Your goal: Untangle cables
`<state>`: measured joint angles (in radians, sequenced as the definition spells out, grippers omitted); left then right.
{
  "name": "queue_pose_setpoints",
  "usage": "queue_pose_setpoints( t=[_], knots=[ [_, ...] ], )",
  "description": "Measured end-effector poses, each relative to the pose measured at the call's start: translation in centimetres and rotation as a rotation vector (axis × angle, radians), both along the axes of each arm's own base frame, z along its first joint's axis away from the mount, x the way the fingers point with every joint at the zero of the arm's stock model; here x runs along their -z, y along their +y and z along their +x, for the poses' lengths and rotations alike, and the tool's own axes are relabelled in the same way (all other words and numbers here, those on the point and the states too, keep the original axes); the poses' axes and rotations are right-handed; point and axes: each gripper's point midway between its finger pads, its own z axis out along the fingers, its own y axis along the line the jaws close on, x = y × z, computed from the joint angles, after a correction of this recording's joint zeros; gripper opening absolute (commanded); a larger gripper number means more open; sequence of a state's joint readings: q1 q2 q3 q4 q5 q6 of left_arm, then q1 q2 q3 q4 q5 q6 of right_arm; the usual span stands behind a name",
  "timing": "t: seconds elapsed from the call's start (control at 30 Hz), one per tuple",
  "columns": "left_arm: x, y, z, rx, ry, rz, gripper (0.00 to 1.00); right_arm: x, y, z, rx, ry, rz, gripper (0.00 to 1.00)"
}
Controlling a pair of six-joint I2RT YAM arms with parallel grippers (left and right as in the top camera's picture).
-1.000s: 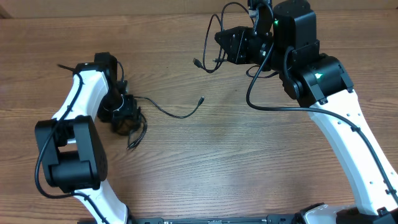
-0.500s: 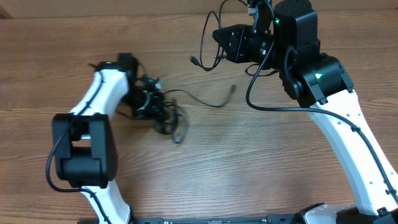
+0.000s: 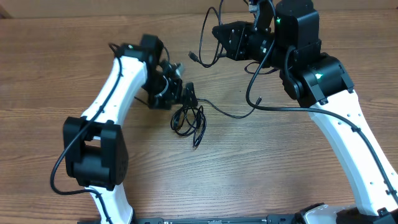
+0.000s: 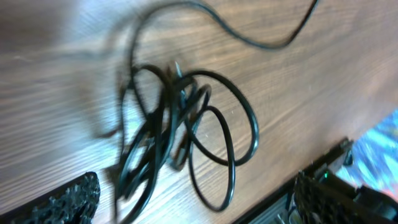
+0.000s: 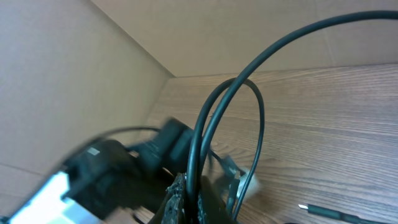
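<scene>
A coiled bundle of thin black cables (image 3: 188, 119) lies on the wooden table, and in the left wrist view the bundle (image 4: 180, 130) lies loose between and ahead of the fingers. My left gripper (image 3: 186, 96) is open just above-left of it, with nothing held; its fingertips (image 4: 68, 202) stand wide apart. One strand (image 3: 230, 113) trails right from the bundle. My right gripper (image 3: 217, 34) hovers at the back, shut on a separate cable loop (image 5: 249, 74) whose plug end (image 3: 193, 57) hangs free. The cable runs up between its shut fingers (image 5: 180, 202).
The right arm's thick cable (image 3: 252, 87) droops over the table near the trailing strand. A cardboard wall (image 5: 74, 74) borders the table's far side. The left arm's white link (image 3: 115, 87) crosses the left half.
My left arm swung up and to the right, carrying the bundle along, then opened; the bundle now lies loose on the table. The right gripper has barely moved.
</scene>
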<state>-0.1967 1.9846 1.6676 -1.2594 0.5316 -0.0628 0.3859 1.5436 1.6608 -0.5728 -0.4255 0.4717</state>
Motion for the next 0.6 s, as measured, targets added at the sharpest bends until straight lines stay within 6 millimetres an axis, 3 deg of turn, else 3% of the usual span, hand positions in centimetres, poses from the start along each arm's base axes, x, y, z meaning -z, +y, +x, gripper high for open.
queue_pose_setpoints(
  t=[0.2,0.3,0.4,0.6],
  knots=[
    [-5.9,2.6,3.6,-0.073,-0.126,0.01,1.0,0.2,-0.4,0.3,0.048,0.037,0.02,0.04],
    [-9.0,2.9,4.6,-0.088,-0.185,-0.063,1.0,0.2,-0.5,0.5,0.084,0.088,0.065,0.04],
    [-11.8,2.1,5.1,-0.068,-0.238,-0.187,1.0,0.0,-0.5,0.5,0.11,0.133,0.113,0.04],
    [-15.2,-0.9,4.2,-0.016,-0.235,-0.438,1.0,0.2,-0.4,0.4,0.141,0.208,0.17,0.04]
  ],
)
